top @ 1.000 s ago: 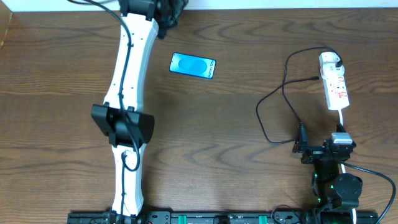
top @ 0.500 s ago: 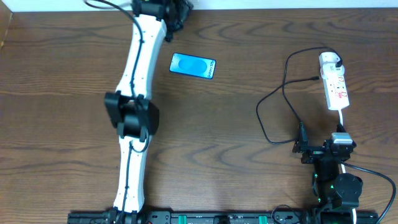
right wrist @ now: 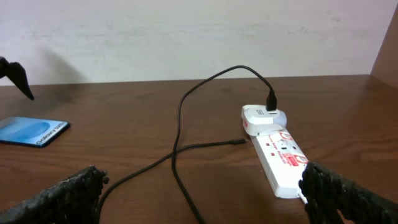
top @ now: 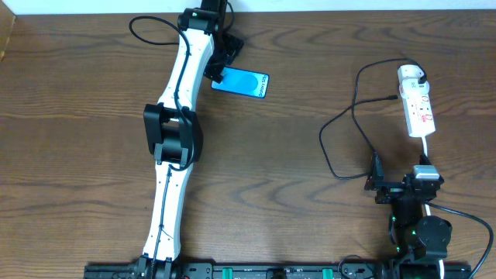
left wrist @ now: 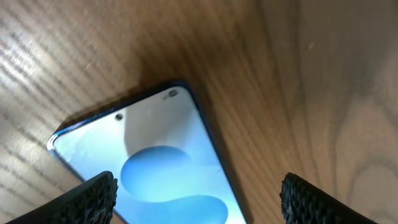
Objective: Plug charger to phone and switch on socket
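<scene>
The phone point(top: 241, 82) lies flat and face up at about 12 o'clock on the table point(top: 77, 101), a slim glossy slab with rounded corners, a black rim and a bright blue screen, and nothing is plugged into it as far as these views show. The charger point(top: 341, 132) is a thin, limp black cable looping over the wood at 3 o'clock; its white plug head point(top: 411, 75) looks already seated in the far end of the socket point(top: 420, 112), a narrow bar of hard white plastic with small red marks, while the small connector tip point(right wrist: 239, 142) lies loose, well apart from the phone. So I judge the task barely begun: tip to phone and the switch are both left, and the switch's state is too small to tell. The left gripper point(left wrist: 198, 199) hovers at the phone's 10 o'clock corner, its dimpled black pads spread apart and gripping nothing. The right gripper point(right wrist: 202, 196) sits at 5 o'clock, jaws wide apart and empty, facing the socket across the dark grained wood
</scene>
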Controlling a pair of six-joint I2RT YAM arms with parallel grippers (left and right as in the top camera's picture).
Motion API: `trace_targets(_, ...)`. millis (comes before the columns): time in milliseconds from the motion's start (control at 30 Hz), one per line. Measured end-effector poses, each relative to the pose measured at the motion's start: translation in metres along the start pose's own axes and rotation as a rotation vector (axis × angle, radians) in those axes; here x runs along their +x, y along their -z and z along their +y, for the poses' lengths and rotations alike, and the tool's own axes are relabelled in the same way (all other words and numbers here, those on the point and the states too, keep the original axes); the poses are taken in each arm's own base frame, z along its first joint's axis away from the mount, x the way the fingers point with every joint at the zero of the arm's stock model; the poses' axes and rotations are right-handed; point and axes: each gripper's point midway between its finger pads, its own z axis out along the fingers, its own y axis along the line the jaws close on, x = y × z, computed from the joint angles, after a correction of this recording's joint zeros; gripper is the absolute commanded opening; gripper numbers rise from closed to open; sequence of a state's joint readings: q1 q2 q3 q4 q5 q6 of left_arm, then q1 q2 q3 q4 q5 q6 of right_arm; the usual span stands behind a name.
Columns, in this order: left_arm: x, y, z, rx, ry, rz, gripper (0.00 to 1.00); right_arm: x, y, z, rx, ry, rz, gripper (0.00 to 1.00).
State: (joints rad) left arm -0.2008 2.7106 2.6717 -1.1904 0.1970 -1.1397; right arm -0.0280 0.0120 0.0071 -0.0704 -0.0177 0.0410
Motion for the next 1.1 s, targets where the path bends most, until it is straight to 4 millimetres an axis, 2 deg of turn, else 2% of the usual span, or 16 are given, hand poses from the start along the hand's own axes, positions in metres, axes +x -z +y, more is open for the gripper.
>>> trace_targets(300,0.005,-0.013,0.015,-0.053,0.063,0.026,0.84,0.000,0.000,0.000,0.000,0.000,0.000,0.99)
trace_targets(633,0.005,-0.014,0.014,-0.049,0.100,0.028,0.84,0.000,0.000,0.000,0.000,0.000,0.000,0.99)
trace_targets(833,0.016,-0.018,0.012,-0.041,0.110,0.078,0.84,0.000,0.000,0.000,0.000,0.000,0.000,0.99)
trace_targets(1100,0.025,-0.018,0.023,-0.093,0.126,0.107,0.84,0.000,0.000,0.000,0.000,0.000,0.000,0.99)
